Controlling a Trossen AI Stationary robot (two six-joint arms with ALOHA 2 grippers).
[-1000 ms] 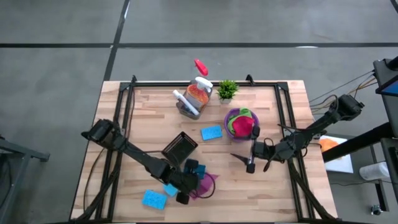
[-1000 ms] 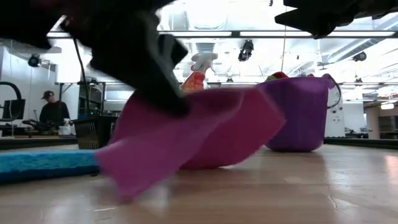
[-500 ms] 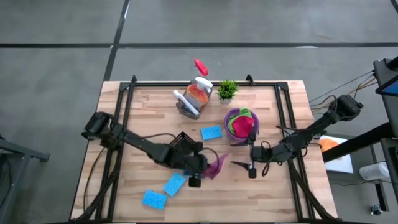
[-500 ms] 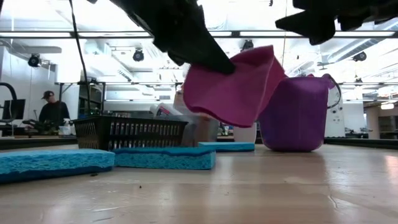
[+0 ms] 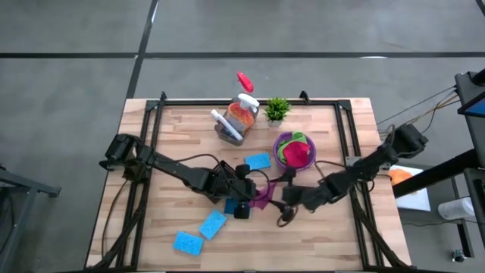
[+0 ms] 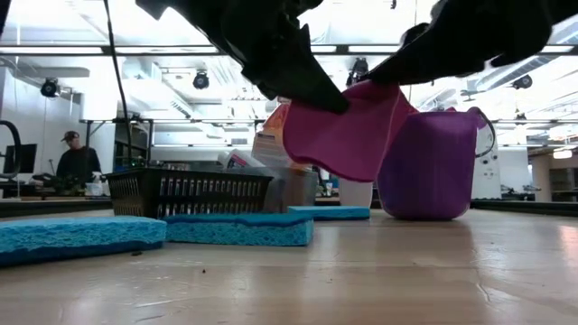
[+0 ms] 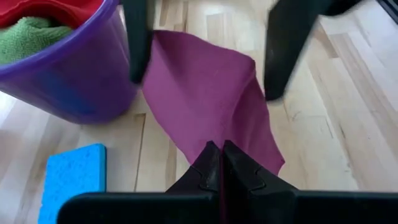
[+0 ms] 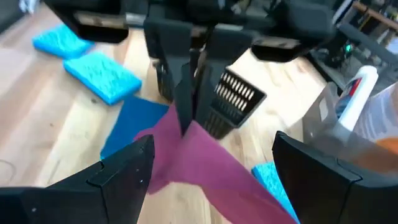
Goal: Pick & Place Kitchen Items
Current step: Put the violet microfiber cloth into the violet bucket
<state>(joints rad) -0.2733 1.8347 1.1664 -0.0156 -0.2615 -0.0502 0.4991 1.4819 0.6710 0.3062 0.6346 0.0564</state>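
Magenta cloth (image 7: 211, 106) hangs off my left hand (image 7: 221, 163), whose fingers are clenched on one edge of it; the fabric droops in a soft, slack fold clear of the tabletop (image 5: 333, 227), matte and unpatterned. From the low camera the cloth (image 6: 348, 131) hangs above the wood, in front of the purple bucket (image 6: 432, 167). From overhead it sits near the middle of the tabletop, just in front of the bucket (image 5: 282, 144), which already has a green cloth (image 5: 297, 139) and a red cloth (image 5: 298, 153) bunched inside.

My right hand (image 8: 205, 168) is released, its fingers spread wide on either side of the hanging cloth's free end without touching it that I can see; overhead, that hand (image 5: 292, 206) sits just beside the left one.

Blue sponges are scattered about: one (image 5: 258, 161) near the bucket, two (image 5: 213, 224) (image 5: 188, 243) towards the front left. They are flat, rectangular and bright blue with a coarse surface. A black mesh basket (image 6: 190, 191) stands behind the nearer sponges in the low view. At the far edge an orange spray bottle (image 5: 242, 112) stands in a grey holder (image 5: 227, 130), next to a small potted plant (image 5: 276, 110).

A person (image 6: 77, 162) sits in the room beyond.
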